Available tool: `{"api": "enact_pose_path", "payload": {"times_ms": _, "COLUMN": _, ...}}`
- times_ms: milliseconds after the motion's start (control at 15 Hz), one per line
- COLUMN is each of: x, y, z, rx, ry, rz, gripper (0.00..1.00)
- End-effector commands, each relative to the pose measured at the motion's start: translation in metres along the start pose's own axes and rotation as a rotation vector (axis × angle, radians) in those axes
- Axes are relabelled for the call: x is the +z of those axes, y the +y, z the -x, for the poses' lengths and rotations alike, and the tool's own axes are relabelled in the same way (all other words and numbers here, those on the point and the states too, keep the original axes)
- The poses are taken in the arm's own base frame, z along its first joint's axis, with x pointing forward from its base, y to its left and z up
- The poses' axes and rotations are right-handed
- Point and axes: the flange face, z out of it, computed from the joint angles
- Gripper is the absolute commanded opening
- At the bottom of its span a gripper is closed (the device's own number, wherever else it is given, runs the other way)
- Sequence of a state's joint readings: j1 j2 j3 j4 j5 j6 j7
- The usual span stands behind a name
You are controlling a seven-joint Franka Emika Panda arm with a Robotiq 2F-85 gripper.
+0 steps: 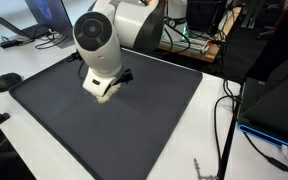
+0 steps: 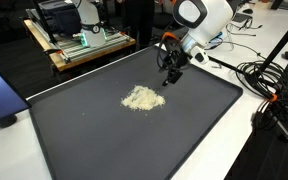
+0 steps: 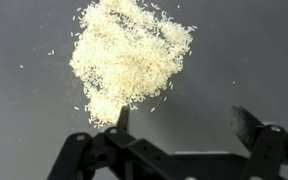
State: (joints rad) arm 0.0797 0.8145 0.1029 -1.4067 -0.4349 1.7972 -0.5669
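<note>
Loosely heaped white rice point(image 3: 129, 60), ragged at edges.

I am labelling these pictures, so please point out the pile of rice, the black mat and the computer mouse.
pile of rice point(image 3: 129, 60): wrist view, middle of the heap.
black mat point(image 2: 94, 140): in an exterior view, a bare part below the rice.
computer mouse point(image 1: 8, 81): in an exterior view, top of its body.

No legible text, label, brand, number or sign is showing in any view. Any markings on the bench equipment point(image 2: 79, 30) are appearing too small and blurred to read.
</note>
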Motion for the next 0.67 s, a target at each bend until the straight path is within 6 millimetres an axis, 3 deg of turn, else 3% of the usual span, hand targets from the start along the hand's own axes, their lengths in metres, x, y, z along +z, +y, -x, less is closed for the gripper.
{"api": "enact_pose_path", "payload": {"times_ms": 0, "x": -0.002, "y": 0.029, "z": 0.005, "rx": 0.053, "ry": 0.057, "rz": -0.108, "gripper": 1.0}}
{"api": "enact_pose_path", "payload": {"times_ms": 333, "x": 0.002, "y": 0.071, "z": 0.034, "rx": 0.146, "ry": 0.142, "rz": -0.195, "gripper": 1.0}}
{"api": "enact_pose_path", "payload": {"times_ms": 600, "x": 0.006, "y": 0.106, "z": 0.075, "rx": 0.241, "ry": 0.232, "rz": -0.297, "gripper": 1.0}}
